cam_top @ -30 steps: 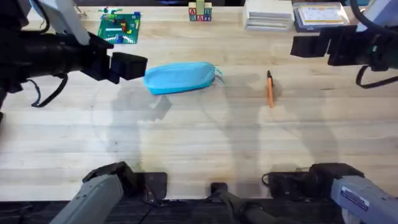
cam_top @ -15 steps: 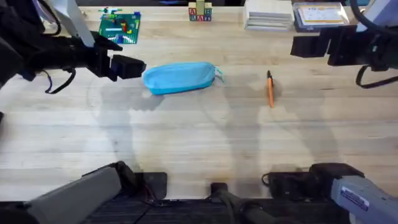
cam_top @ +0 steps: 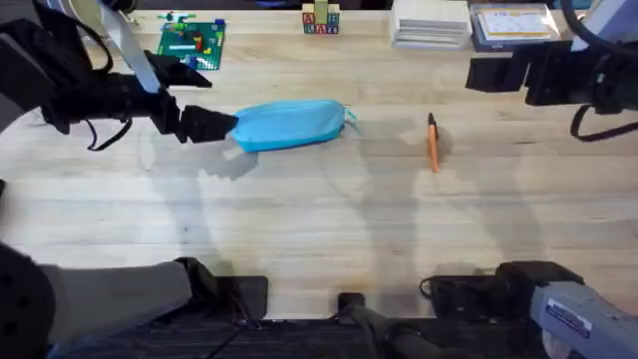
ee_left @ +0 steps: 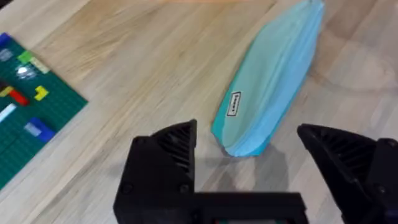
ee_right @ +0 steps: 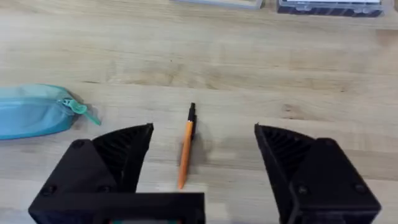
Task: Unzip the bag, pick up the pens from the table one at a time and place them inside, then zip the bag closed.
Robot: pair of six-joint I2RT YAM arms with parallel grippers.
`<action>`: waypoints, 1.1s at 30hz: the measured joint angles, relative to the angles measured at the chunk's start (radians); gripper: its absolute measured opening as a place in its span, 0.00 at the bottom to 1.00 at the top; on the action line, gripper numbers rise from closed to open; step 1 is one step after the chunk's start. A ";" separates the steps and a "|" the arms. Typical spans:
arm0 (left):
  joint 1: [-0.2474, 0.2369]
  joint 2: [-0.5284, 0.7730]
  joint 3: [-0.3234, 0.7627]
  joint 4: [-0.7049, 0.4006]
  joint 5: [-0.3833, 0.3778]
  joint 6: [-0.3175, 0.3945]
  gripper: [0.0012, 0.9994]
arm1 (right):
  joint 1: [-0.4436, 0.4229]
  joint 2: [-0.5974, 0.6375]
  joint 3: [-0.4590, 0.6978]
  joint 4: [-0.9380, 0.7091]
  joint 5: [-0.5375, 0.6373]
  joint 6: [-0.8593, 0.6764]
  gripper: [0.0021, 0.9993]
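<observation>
My left claw (cam_top: 221, 127) sits in the left-centre of the overhead frame, fingers spread wide, at the left end of the light blue pencil pouch (cam_top: 289, 125). In the left wrist view that end lies between my two fingers (ee_left: 168, 162), not yet pinched. The zip pull (ee_right: 79, 109) is at the pouch's other end, toward the orange pen (cam_top: 433, 145), which lies right of centre on the desk (cam_top: 329, 229), well apart from the pouch.

As I judge it, the step is pinning this end so the pouch cannot slide when the zip is drawn. I should close low on the fabric seam, not on the zipper track, and hold it flat to the desk.

My right claw (ee_right: 202, 158) hangs spread open above the pen.

A small white tag (ee_left: 235, 103) on the pouch carries print I cannot read.
</observation>
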State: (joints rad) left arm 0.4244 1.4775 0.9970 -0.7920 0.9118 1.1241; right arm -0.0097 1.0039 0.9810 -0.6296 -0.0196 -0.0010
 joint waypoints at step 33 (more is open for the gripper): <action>0.003 0.220 0.001 -0.090 0.190 0.500 0.99 | 0.000 0.000 0.000 0.000 0.000 0.000 1.00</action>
State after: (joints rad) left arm 0.4271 1.6974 0.9977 -0.8822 1.1019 1.6241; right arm -0.0097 1.0035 0.9810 -0.6296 -0.0196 -0.0013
